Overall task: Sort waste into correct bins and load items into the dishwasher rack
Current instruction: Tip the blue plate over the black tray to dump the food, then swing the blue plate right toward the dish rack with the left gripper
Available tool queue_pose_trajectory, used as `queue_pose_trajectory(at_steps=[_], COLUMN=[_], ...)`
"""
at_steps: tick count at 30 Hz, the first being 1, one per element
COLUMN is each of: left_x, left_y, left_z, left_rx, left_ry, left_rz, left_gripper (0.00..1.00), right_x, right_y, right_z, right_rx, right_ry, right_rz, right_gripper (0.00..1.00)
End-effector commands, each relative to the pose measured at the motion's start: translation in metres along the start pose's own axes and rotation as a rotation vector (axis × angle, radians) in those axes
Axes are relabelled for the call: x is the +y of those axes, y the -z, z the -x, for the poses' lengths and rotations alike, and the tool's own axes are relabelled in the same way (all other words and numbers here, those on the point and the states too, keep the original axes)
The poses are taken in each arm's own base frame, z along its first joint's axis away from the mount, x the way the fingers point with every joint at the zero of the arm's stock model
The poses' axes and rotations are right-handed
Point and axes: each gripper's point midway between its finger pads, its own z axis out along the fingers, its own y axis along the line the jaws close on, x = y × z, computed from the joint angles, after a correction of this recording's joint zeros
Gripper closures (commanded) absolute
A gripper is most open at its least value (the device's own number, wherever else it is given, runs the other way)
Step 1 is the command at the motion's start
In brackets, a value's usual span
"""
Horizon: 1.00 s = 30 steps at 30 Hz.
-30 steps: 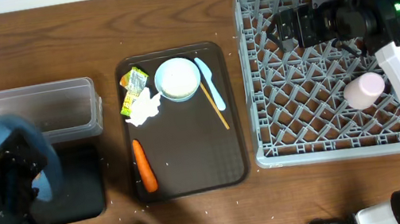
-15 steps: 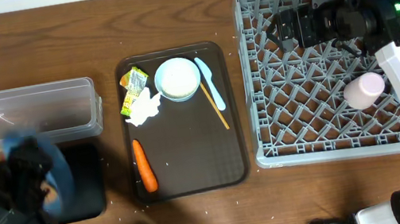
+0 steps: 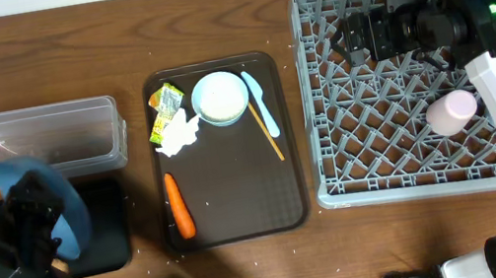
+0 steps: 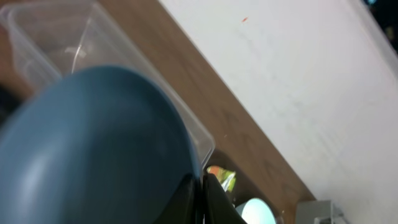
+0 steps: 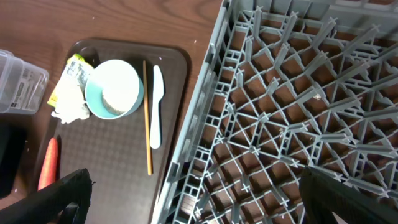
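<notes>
You have a brown wooden desk (image 3: 209,15) with visible grain running from left to right. At its middle lies a dark brown serving tray (image 3: 239,210) with rounded corners and a raised rim, its long sides running from the far edge toward the near edge. From the right wrist, its floor (image 5: 112,162) looks finely textured. From the left wrist, a plain white surface (image 4: 298,74) lies past the desk's edge (image 4: 205,106).

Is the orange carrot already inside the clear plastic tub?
No, the carrot lies on the brown tray, apart from the clear tub.
</notes>
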Motion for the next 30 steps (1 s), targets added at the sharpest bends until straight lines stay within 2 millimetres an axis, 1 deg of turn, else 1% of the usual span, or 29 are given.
queue_pose_trajectory(at_steps=[1,3,5,6,9,10,11,14,16,18,23,27,28,30], left_x=[-0.03,-0.04,-0.044,-0.042,-0.028,-0.028,-0.032,-0.064,-0.08,-0.09,-0.107,-0.122,-0.124,-0.127], left_y=[0.011,0.02,0.025,0.024,0.02,0.019,0.018,0.022,0.025,0.026,0.025,0.029,0.03,0.031], left_z=[0.014,0.023,0.026,0.023,0.013,0.011,0.009,0.004,-0.003,-0.014,-0.043,-0.077,-0.084,-0.104], left_rx=[-0.045,-0.079,-0.094,-0.086,-0.043,-0.036,-0.025,0.005,0.039,0.09,0.227,0.385,0.416,0.507], left_ry=[-0.082,-0.098,-0.107,-0.102,-0.072,-0.076,-0.089,-0.175,-0.218,-0.244,-0.303,-0.411,-0.439,-0.532], left_rz=[-0.109,-0.121,-0.127,-0.121,-0.067,-0.071,-0.093,-0.255,-0.34,-0.397,-0.458,-0.504,-0.505,-0.484], left_gripper=[0.94,0.94,0.94,0.94,0.94,0.94,0.94,0.94,0.94,0.94,0.94,0.94,0.94,0.94], right_x=[0.001,0.001,0.001,0.001,0.001,0.001,0.001,0.001,0.001,0.002,0.006,0.014,0.014,0.014], right_y=[0.0,-0.001,-0.001,-0.001,0.0,0.0,0.0,0.0,0.0,0.0,0.0,0.0,0.0,0.0], right_z=[0.001,0.0,0.0,0.0,0.003,0.004,0.005,0.005,0.005,0.006,0.012,0.014,0.015,0.016], right_rx=[-0.003,-0.001,0.0,-0.001,-0.01,-0.014,-0.019,-0.02,-0.021,-0.025,-0.046,-0.055,-0.057,-0.061], right_ry=[0.008,0.008,0.007,0.007,0.006,-0.001,0.0,0.0,-0.003,-0.003,-0.026,-0.028,-0.031,-0.037], right_rz=[0.0,0.001,0.0,0.0,0.001,0.001,0.002,0.001,0.002,0.006,0.022,0.067,0.07,0.07], right_gripper=[0.01,0.01,0.01,0.01,0.01,0.01,0.01,0.01,0.01,0.01,0.01,0.01,0.01,0.01])
